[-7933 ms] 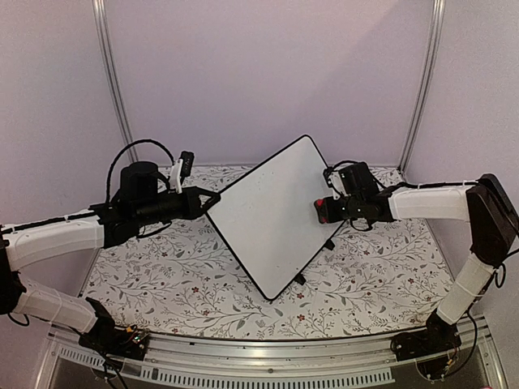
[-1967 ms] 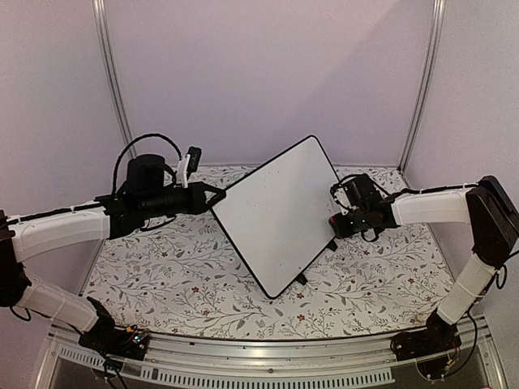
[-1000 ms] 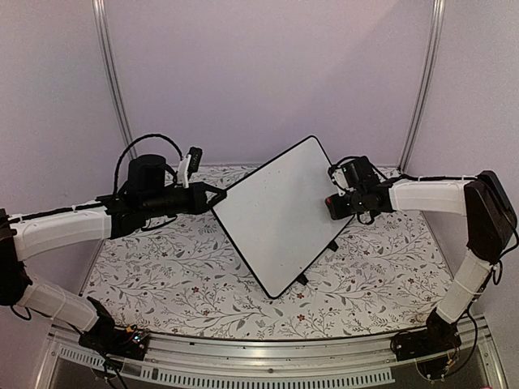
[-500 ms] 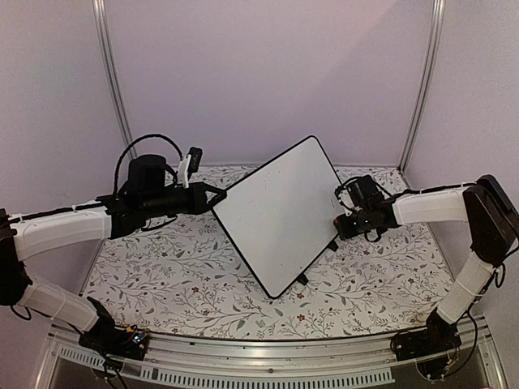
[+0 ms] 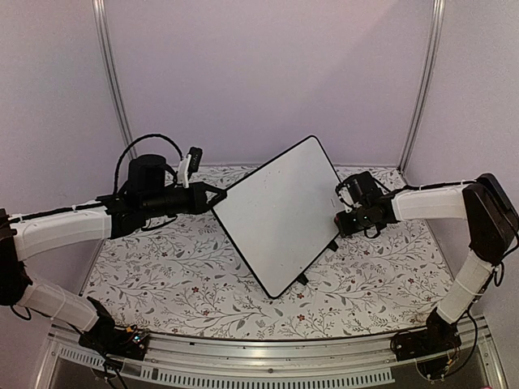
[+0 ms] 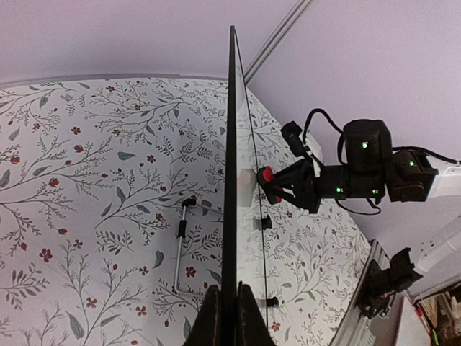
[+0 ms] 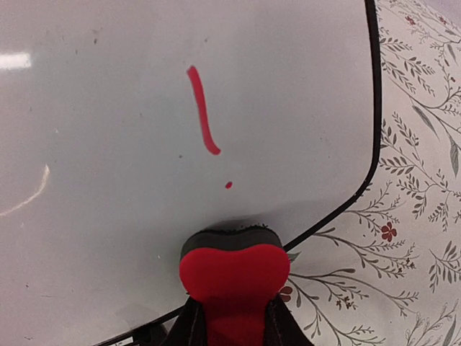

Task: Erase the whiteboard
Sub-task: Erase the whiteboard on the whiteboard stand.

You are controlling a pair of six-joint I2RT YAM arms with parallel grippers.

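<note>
Lighting bright, even and diffuse; shadows soft, with a faint one where the eraser (image 7: 234,270) meets the whiteboard (image 7: 288,86). Right wrist view: small glare streak at the board's left edge. Top view slightly soft, frame poles (image 5: 113,81) bowed by lens distortion.

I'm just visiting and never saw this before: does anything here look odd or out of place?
The whiteboard stands tilted like a diamond rather than lying flat, its edge pinched by the left gripper. A short red stroke and a red dot are on its face, close to the red eraser held by the right gripper.
</note>
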